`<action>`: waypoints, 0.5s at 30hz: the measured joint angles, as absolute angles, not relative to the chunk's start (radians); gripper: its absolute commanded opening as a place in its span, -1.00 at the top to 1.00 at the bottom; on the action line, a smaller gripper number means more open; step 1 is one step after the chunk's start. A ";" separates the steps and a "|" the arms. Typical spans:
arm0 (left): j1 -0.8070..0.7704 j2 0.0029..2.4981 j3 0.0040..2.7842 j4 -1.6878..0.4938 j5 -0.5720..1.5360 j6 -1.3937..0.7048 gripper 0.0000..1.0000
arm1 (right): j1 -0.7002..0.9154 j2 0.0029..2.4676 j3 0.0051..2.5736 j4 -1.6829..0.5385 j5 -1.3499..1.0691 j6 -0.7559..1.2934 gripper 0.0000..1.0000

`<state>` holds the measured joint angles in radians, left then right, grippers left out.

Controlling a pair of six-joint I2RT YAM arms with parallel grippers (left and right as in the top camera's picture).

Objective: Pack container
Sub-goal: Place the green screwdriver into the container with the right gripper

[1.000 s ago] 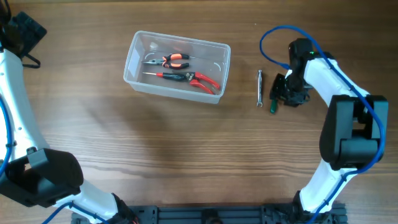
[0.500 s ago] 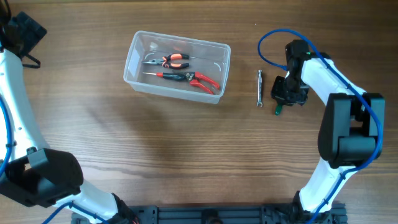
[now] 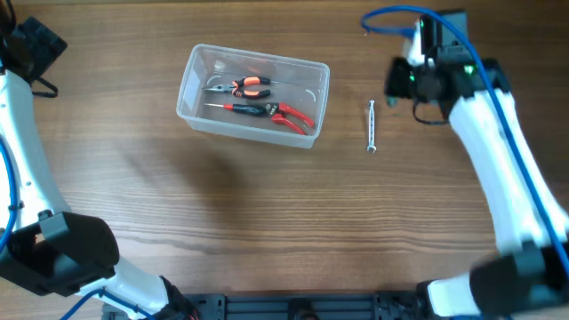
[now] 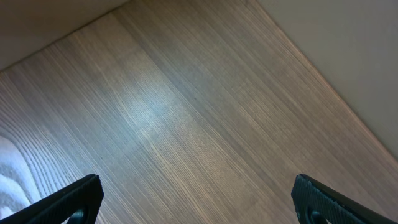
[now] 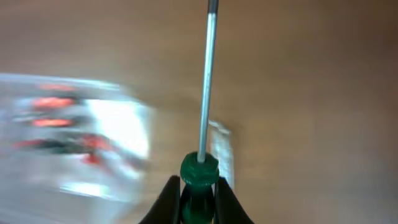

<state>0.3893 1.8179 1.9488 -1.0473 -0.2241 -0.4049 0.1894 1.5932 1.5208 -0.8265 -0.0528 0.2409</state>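
The clear plastic container stands at the back middle of the table and holds orange-handled pliers and red-handled pliers. My right gripper is raised to the right of it. In the right wrist view the gripper is shut on the green handle of a screwdriver, whose steel shaft points away from the camera. The container is a blur at the left of that view. My left gripper is open and empty over bare wood, at the far left in the overhead view.
A small silver wrench lies on the table between the container and my right arm; it shows as a blur just behind the screwdriver handle. The table's far corner edge shows in the left wrist view.
My right gripper has lifted the green screwdriver off the table and moved toward the back, swinging to face the container. The left arm has not moved.
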 measured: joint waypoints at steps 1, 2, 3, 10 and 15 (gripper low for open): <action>0.389 1.818 1.949 -1.048 -0.224 -0.405 -1.00 | 0.233 1.563 1.529 -0.804 -0.067 0.212 0.91; 0.389 1.818 1.949 -1.047 -0.224 -0.405 -1.00 | 0.302 1.529 1.535 -0.777 -0.088 0.168 0.92; 0.389 1.818 1.949 -1.047 -0.224 -0.405 -1.00 | 0.375 1.512 1.538 -0.755 -0.106 0.120 0.92; 0.389 1.818 1.949 -1.048 -0.224 -0.405 -0.99 | 0.632 1.681 1.538 -0.540 -0.183 -0.253 0.91; 0.389 1.818 1.949 -1.048 -0.224 -0.405 -1.00 | 0.636 1.924 1.538 -0.511 -0.218 -0.501 0.91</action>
